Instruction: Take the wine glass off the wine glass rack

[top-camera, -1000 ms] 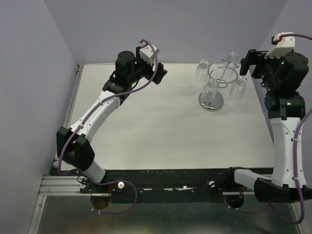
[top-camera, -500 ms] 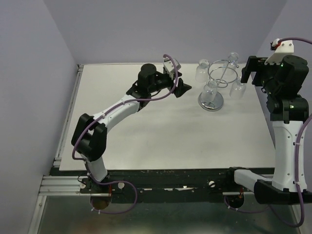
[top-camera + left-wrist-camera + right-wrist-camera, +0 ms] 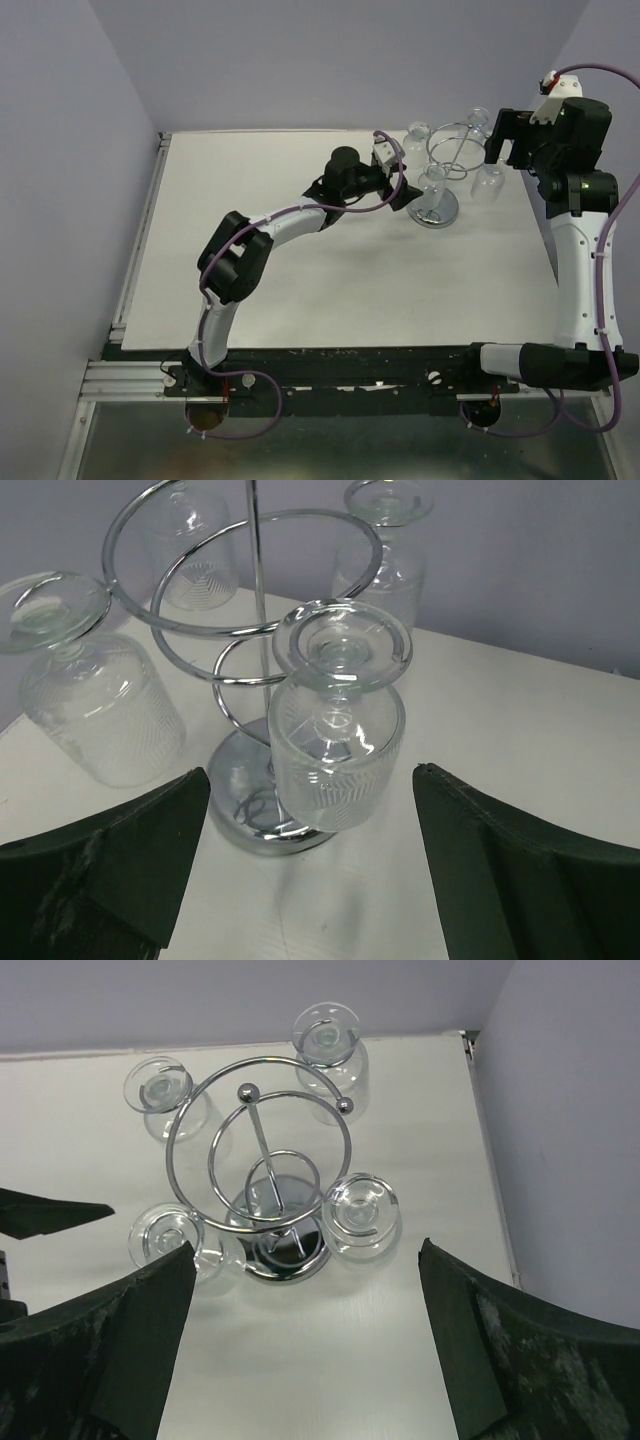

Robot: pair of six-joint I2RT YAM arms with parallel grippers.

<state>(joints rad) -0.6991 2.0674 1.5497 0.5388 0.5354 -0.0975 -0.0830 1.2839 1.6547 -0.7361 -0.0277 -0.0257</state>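
You had the left gripper [image 3: 310, 780] wide open and empty, fingers framing the nearest glass [image 3: 338, 720], which hung foot-up on the rack [image 3: 256, 600]. The right gripper [image 3: 305, 1255] hovered above, open too (holding nothing). No glass was off yet; grasping and unhooking remained.

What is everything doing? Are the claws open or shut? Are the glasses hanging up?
Rack: standing upright.
Near glass: hanging upside down on the rack, not gripped.
Other three glasses: hanging upside down too.
Left gripper: open, empty.
Right gripper: open, empty.
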